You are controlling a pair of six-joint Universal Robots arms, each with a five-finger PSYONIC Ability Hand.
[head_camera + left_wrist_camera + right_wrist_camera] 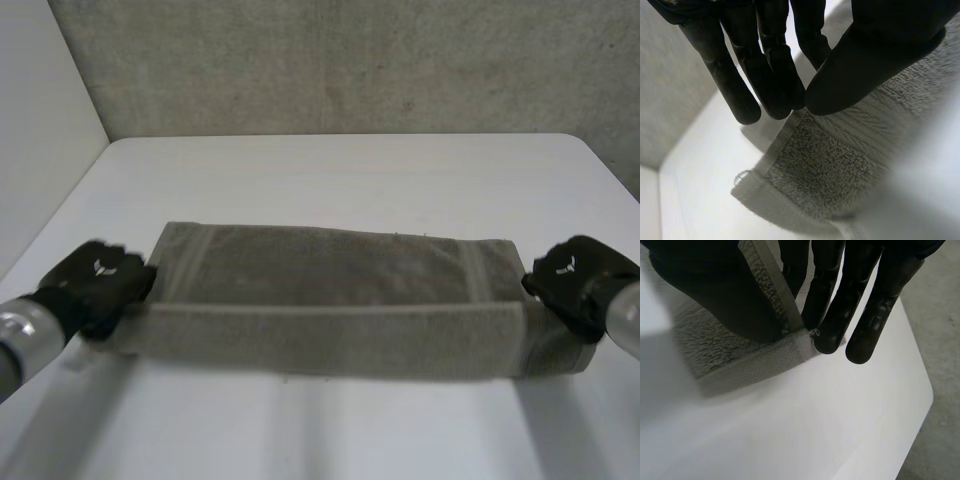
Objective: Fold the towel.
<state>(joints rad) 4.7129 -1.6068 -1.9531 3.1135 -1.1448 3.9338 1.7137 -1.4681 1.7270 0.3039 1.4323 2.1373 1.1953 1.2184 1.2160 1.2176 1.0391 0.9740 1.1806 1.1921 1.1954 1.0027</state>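
Observation:
A grey-olive towel (340, 290) lies lengthwise across the white table (350, 170), and its near long edge is raised as a band over the rest. At the towel's left end, my left hand (95, 282) grips the near corner. In the left wrist view the left hand (875, 55) pinches the towel (825, 160) hem between thumb and straight fingers (772, 75). My right hand (572, 278) holds the near corner at the towel's right end. In the right wrist view the right hand (850, 300) clamps the towel (740, 360) hem against its thumb.
A grey concrete wall (350, 60) stands behind the table's far edge. The table's right edge (920, 405) runs close beside my right hand, with grey floor (940, 315) beyond it. Bare tabletop (330, 430) lies in front of the towel.

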